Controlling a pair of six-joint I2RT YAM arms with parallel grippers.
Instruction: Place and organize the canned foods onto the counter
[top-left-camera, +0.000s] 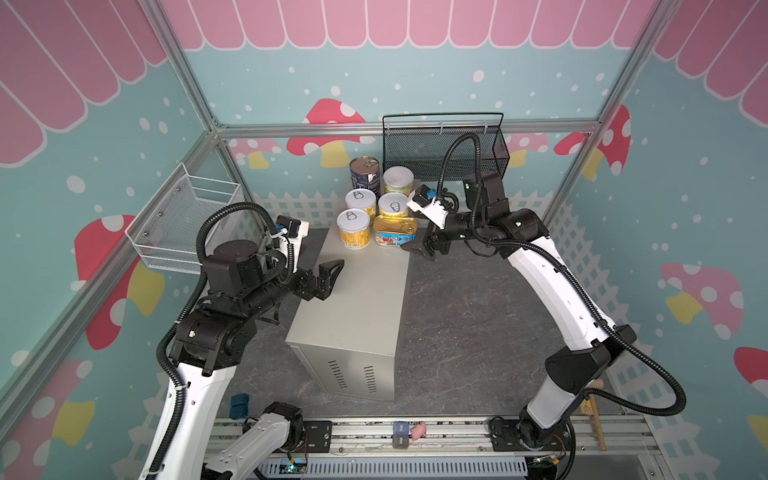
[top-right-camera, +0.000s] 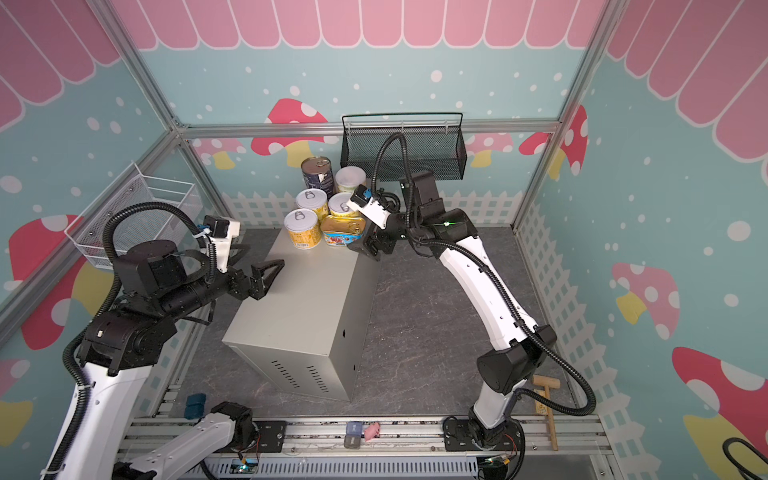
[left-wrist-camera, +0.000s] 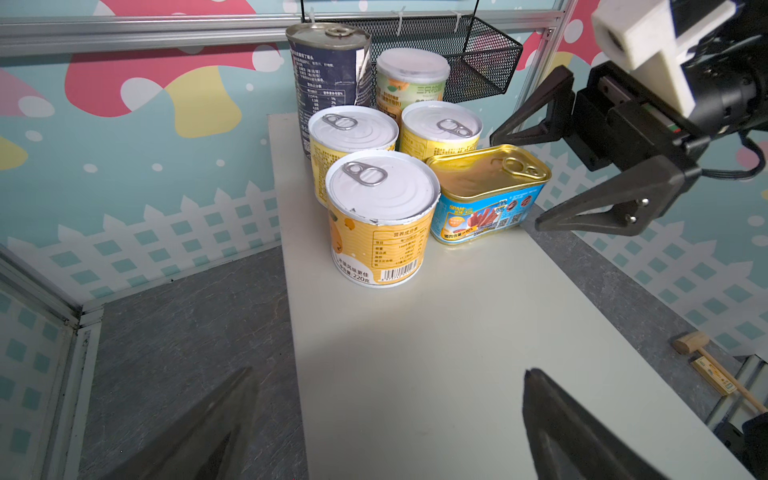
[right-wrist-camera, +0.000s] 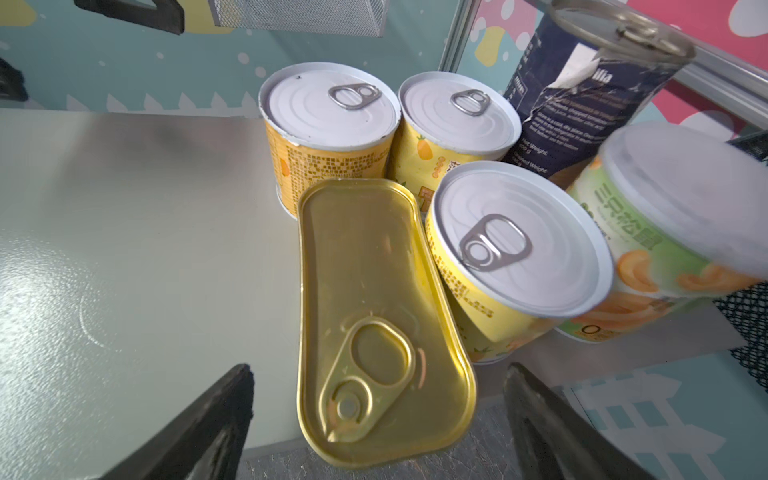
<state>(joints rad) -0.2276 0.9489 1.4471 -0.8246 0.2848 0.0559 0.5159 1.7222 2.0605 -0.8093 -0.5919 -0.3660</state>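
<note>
Right claw (left-wrist-camera: 515, 181): it is wide open and holds nothing. Its jaws stand on either side of the near end of the flat gold-topped rectangular tin (right-wrist-camera: 374, 291), and I cannot tell whether either one touches it.
Left claw (left-wrist-camera: 388, 370): it is wide open and empty, hovering over the bare middle of the tabletop (left-wrist-camera: 415, 332) (the long beige-grey metal box), well apart from the cans.
Cans: all five stand upright, packed tight at the tabletop's far end. These are the three short yellow-label pull-tab cans (left-wrist-camera: 382, 195), with the white-lidded yellow can (left-wrist-camera: 411, 68) and the tall navy can (left-wrist-camera: 328, 70) behind them.
Gold tin: it sits at the front right of the cluster, close to the tabletop's right edge.
Risk, retreat: if you pull the right claw back askew, a jaw may hook the tin's end and drag it off that edge.
Risk, advance: if you nudge forward, the tin shoves the neighbouring yellow cans — the back row could shift towards the far edge.
Risk, swing: the right wrist hangs near the white-lidded can, so a careless sweep could tip it.
</note>
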